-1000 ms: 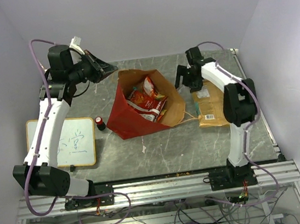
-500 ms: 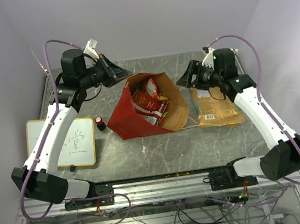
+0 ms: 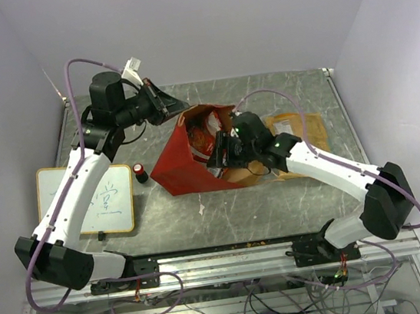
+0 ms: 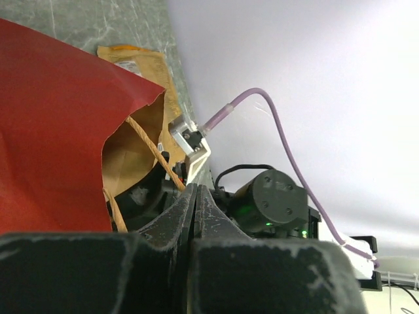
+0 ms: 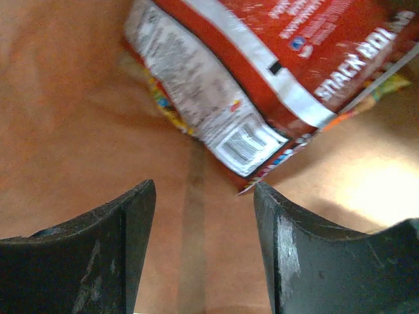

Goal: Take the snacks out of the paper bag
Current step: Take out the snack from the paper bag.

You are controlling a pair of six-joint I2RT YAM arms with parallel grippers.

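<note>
The paper bag (image 3: 171,164), red outside and kraft brown inside (image 5: 78,131), lies on its side with its mouth facing right. Red and multicoloured snacks (image 3: 202,135) lie inside it. My left gripper (image 3: 175,111) is at the bag's upper rim, and its jaws (image 4: 195,187) are shut where the cord handle (image 4: 152,152) meets the tips. My right gripper (image 3: 222,151) is inside the bag's mouth, open (image 5: 203,187), with only brown paper between its fingers. A red snack packet (image 5: 298,55) and a white-backed one (image 5: 196,85) lie just ahead, the red packet's corner beside the right fingertip. A large tan padded envelope (image 3: 302,125) lies outside on the table.
A yellow-framed whiteboard (image 3: 107,198) lies at the table's left edge. A small red-and-black cylinder (image 3: 141,172) stands between it and the bag. The walls close in behind and on both sides. My right arm (image 3: 328,168) stretches across the tan envelope.
My right arm has swung from above the tan envelope leftward into the paper bag's mouth, its jaws narrowing somewhat. My left gripper has shifted right and down to the bag's rim, still shut.
</note>
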